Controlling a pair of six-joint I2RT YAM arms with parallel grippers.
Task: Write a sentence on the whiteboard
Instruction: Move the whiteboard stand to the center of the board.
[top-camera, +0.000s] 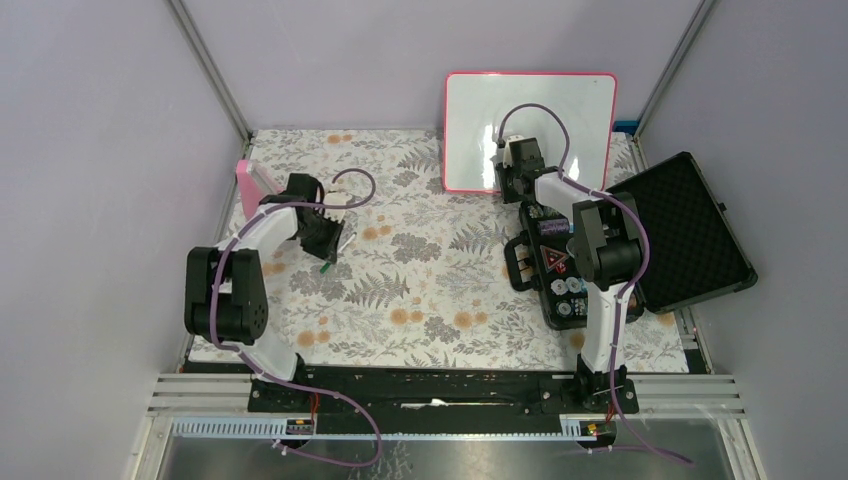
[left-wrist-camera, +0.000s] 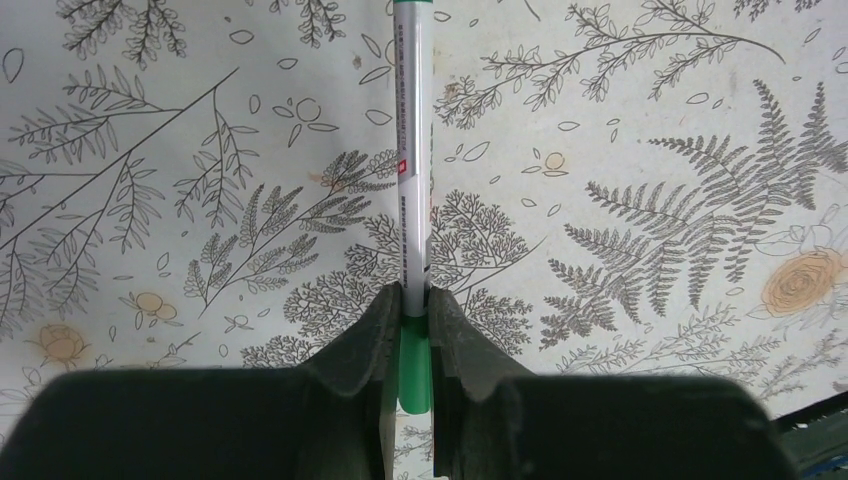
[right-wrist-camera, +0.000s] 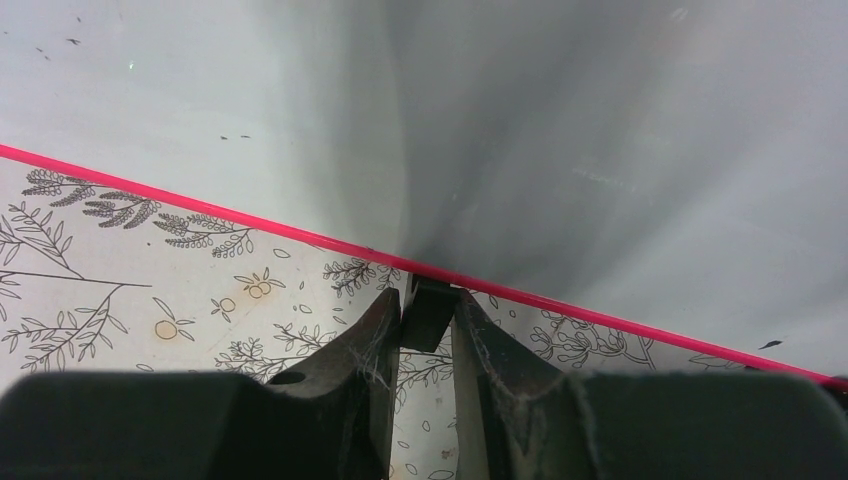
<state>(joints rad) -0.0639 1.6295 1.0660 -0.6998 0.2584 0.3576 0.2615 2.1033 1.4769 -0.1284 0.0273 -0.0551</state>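
Note:
The whiteboard (top-camera: 560, 110), glossy white with a thin pink frame, stands at the back of the table. Its face (right-wrist-camera: 600, 120) carries only a few tiny specks, and no sentence is in view. My right gripper (top-camera: 508, 178) sits at the board's lower edge. In the right wrist view its jaws (right-wrist-camera: 428, 300) are shut on a small black tab (right-wrist-camera: 430, 312) just under the pink frame. Over the left side of the table my left gripper (top-camera: 328, 240) (left-wrist-camera: 412, 295) is shut on a white and green marker (left-wrist-camera: 411, 150), which points away from the wrist above the floral cloth.
An open black foam-lined case (top-camera: 690, 230) lies at the right, its tray of small items (top-camera: 555, 275) beside the right arm. A pink block (top-camera: 248, 185) stands at the far left near the left arm. Floral cloth (top-camera: 430, 260) covers the table, and grey walls enclose it.

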